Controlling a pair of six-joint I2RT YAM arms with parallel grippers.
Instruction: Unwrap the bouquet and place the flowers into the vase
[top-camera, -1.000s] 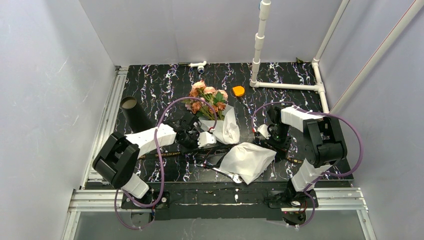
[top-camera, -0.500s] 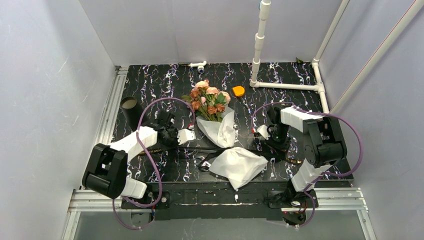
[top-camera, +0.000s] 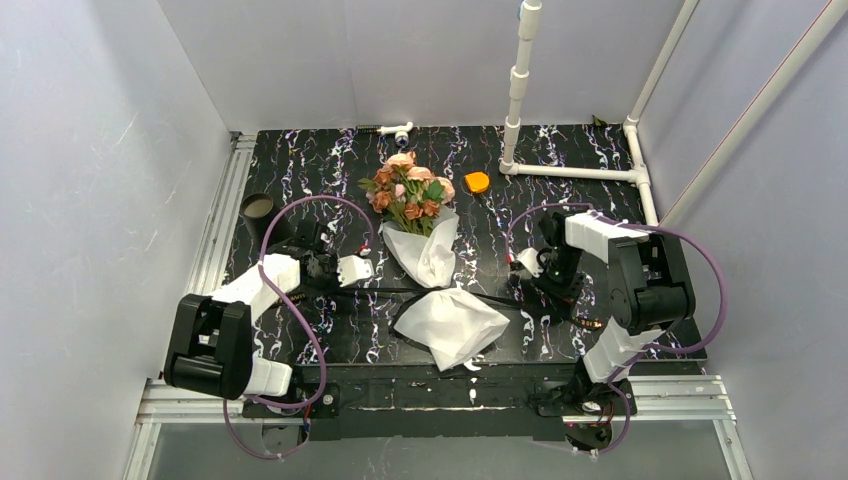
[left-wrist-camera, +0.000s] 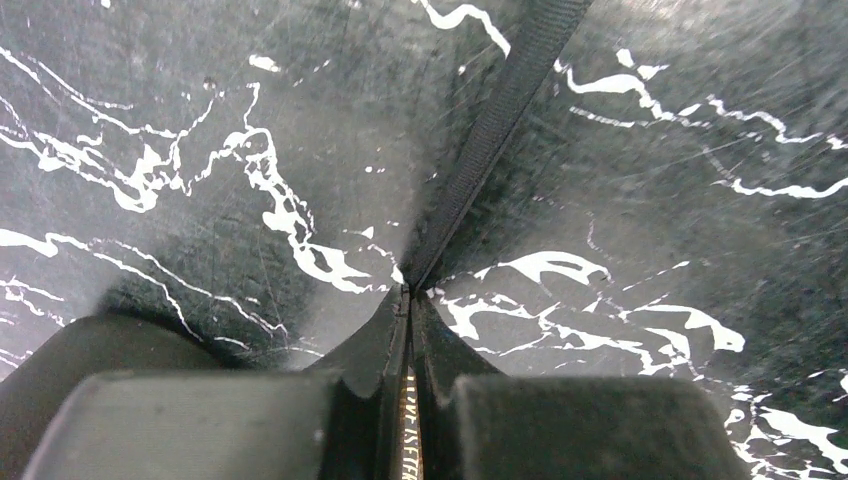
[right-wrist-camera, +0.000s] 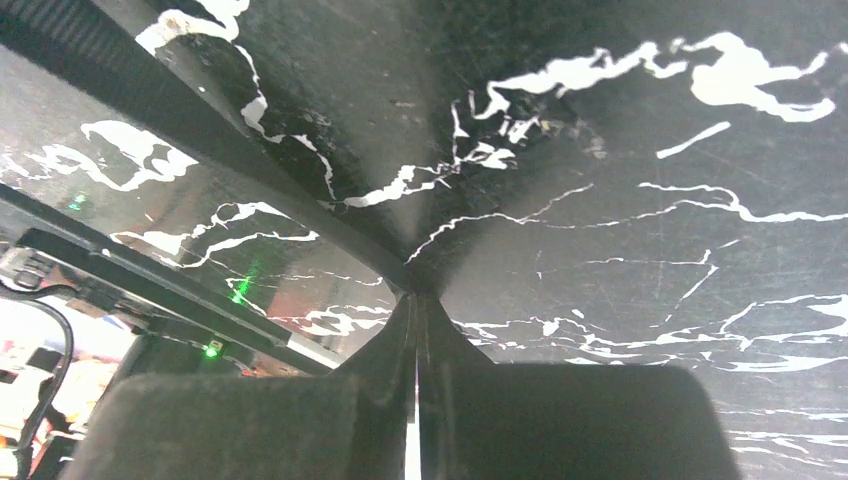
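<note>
**Item: bouquet**, qty 1. Lies on table to right of vase, well apart, heads pointing away from arm bases.

- Flowers: pink/peach/rust roses, one tight bunch. Heads too crowded to count. Stems hidden in wrap.
- Wrap: white paper cone, qty 1, appears loosely round stem end.
- Wrap tail: flared white paper, part of the same wrap. Right of vase and nearer the bases.
- Ribbon: black, lettered, qty 1. Runs taut from right of vase past the wrap tail, between both claws.
- Vase: black tube, qty 1, upright, mouth open.
- L gripper: pressed together, pinching ribbon. Just right of vase.
- R gripper: pressed together, pinching ribbon's other end. Far right of vase.
- Other: orange disc qty 1; white post qty 1.

**Handling (est.):** flowers light, heads crushable, stems thin, prob. springy. Take hold low on the gathered stems, never the heads. Paper soft, slippery, tears easily. Vase mouth narrow, and the tube looks light and may tip.
</note>
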